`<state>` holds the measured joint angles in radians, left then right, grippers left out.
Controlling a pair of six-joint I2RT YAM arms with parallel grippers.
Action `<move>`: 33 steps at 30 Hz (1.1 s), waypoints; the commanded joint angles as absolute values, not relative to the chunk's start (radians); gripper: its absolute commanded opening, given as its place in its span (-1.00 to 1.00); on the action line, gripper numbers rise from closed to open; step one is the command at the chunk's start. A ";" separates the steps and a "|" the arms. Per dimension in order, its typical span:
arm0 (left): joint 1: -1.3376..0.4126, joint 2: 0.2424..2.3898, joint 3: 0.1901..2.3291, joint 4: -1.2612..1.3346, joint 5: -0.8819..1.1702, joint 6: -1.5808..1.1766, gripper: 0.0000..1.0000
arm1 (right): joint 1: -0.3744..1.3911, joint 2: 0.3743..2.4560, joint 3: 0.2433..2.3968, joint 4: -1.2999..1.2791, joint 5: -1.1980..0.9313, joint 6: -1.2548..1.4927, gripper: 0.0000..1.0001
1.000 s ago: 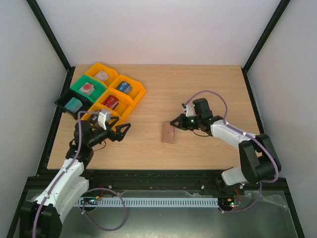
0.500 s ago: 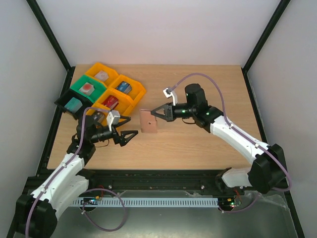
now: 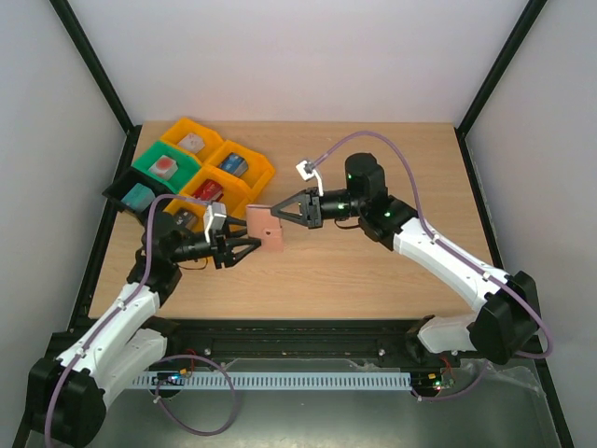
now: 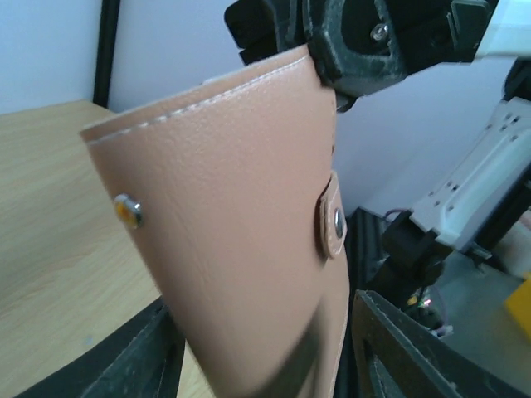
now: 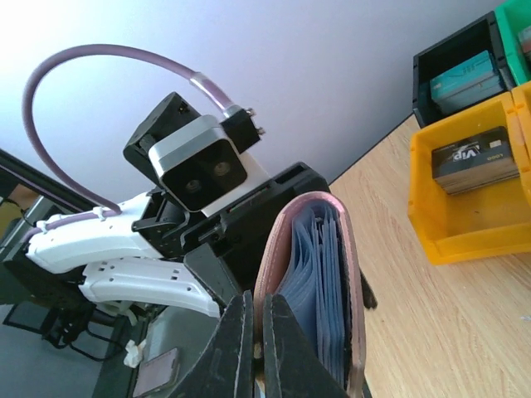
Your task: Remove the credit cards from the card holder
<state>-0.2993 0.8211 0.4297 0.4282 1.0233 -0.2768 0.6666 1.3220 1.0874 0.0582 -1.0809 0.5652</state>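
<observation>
Light wood table (image 3: 392,177) w/ white walls around; yellow, green & black trays (image 3: 261,179) sit at its far left corner w/ small blocks inside. Tan card holder (image 3: 267,230) is up off the table, between the two arms just right of the trays, approx upright. Right gripper (image 3: 282,213) is clamped tight on it: in the right wrist view both fingers pinch one leather wall at the holder's edge. Holder gapes open at that end, & the light blue-grey cards (image 5: 319,274) sit stacked inside, betw. the two leather walls, none out. Left gripper (image 3: 250,248) is at the holder's other side, jaws apart w/ one finger each side of its lower part; can't tell if they press on the leather or just sit beside it. Left wrist view shows the holder's outer face close up, w/ a snap tab (image 4: 333,222) at its right edge & a metal stud (image 4: 127,209) at left.
</observation>
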 commanded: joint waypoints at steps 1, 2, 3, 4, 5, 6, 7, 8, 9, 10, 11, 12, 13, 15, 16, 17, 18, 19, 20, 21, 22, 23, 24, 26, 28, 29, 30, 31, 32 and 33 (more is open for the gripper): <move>-0.327 0.831 0.458 0.463 1.082 -0.252 -0.05 | 0.675 1.295 1.118 0.151 -1.115 0.592 -0.97; -0.335 0.832 0.455 0.457 1.072 -0.238 -0.18 | 0.675 1.295 1.118 0.155 -1.114 0.594 -0.97; -0.339 0.832 0.449 0.456 1.061 -0.230 -0.38 | 0.675 1.294 1.118 0.152 -1.114 0.592 -0.97; -0.343 0.831 0.445 0.458 1.048 -0.229 -0.59 | 0.675 1.292 1.119 0.140 -1.109 0.583 -0.97; -0.344 0.828 0.444 0.459 1.043 -0.231 -0.81 | 0.675 1.289 1.121 0.122 -1.099 0.568 -0.97; -0.344 0.826 0.446 0.460 1.037 -0.230 -0.93 | 0.675 1.285 1.122 0.102 -1.081 0.552 -0.97; -0.344 0.822 0.446 0.459 1.024 -0.234 -0.95 | 0.675 1.282 1.126 0.066 -1.053 0.518 -0.97; -0.344 0.817 0.446 0.458 1.001 -0.241 -0.95 | 0.675 1.281 1.142 0.009 -0.988 0.484 -0.97; -0.344 0.813 0.442 0.454 0.959 -0.251 -0.95 | 0.675 1.282 1.159 -0.062 -0.898 0.447 -0.96; -0.344 0.807 0.437 0.447 0.902 -0.268 -0.95 | 0.675 1.283 1.178 -0.131 -0.795 0.416 -0.82; -0.344 0.800 0.427 0.433 0.821 -0.284 -0.95 | 0.675 1.286 1.195 -0.191 -0.676 0.397 -0.73; -0.344 0.795 0.418 0.407 0.709 -0.304 -0.95 | 0.675 1.289 1.208 -0.241 -0.571 0.385 -0.68; -0.344 0.792 0.414 0.386 0.632 -0.318 -0.95 | 0.675 1.291 1.218 -0.274 -0.467 0.382 -0.55; -0.343 0.790 0.414 0.344 0.503 -0.344 -0.95 | 0.675 1.297 1.230 -0.313 -0.327 0.392 -0.44; -0.343 0.790 0.418 0.327 0.464 -0.360 -0.95 | 0.678 1.298 1.231 -0.319 -0.297 0.395 -0.43; -0.341 0.792 0.419 0.323 0.449 -0.374 -0.95 | 0.685 1.302 1.232 -0.317 -0.284 0.398 -0.41; -0.341 0.793 0.418 0.327 0.453 -0.383 -0.95 | 0.705 1.304 1.231 -0.312 -0.263 0.400 -0.39; -0.341 0.791 0.415 0.341 0.467 -0.392 -0.95 | 0.731 1.307 1.231 -0.298 -0.230 0.401 -0.38; -0.341 0.790 0.414 0.357 0.478 -0.404 -0.95 | 0.761 1.312 1.230 -0.291 -0.206 0.397 -0.38; -0.340 0.790 0.412 0.367 0.483 -0.415 -0.95 | 0.793 1.320 1.233 -0.283 -0.176 0.389 -0.38; -0.338 0.790 0.412 0.373 0.483 -0.424 -0.95 | 0.826 1.331 1.241 -0.275 -0.151 0.381 -0.41; -0.336 0.790 0.414 0.374 0.482 -0.430 -0.95 | 0.857 1.345 1.252 -0.268 -0.136 0.372 -0.47; -0.331 0.790 0.418 0.372 0.483 -0.430 -0.95 | 0.886 1.361 1.265 -0.261 -0.124 0.368 -0.50; -0.327 0.787 0.425 0.368 0.487 -0.423 -0.95 | 0.931 1.401 1.291 -0.247 -0.105 0.374 -0.51; -0.323 0.784 0.427 0.368 0.495 -0.424 -0.95 | 0.971 1.445 1.314 -0.242 -0.076 0.374 -0.51; -0.322 0.785 0.427 0.366 0.497 -0.428 -0.95 | 0.989 1.466 1.332 -0.244 -0.059 0.372 -0.51; -0.320 0.785 0.427 0.365 0.499 -0.433 -0.95 | 1.009 1.487 1.356 -0.249 -0.045 0.368 -0.49; -0.318 0.785 0.428 0.365 0.500 -0.433 -0.95 | 1.021 1.505 1.375 -0.254 -0.030 0.366 -0.45; -0.316 0.786 0.429 0.365 0.500 -0.433 -0.95 | 1.029 1.525 1.392 -0.262 -0.015 0.365 -0.44; -0.315 0.785 0.430 0.366 0.501 -0.431 -0.95 | 1.033 1.538 1.406 -0.266 -0.003 0.366 -0.44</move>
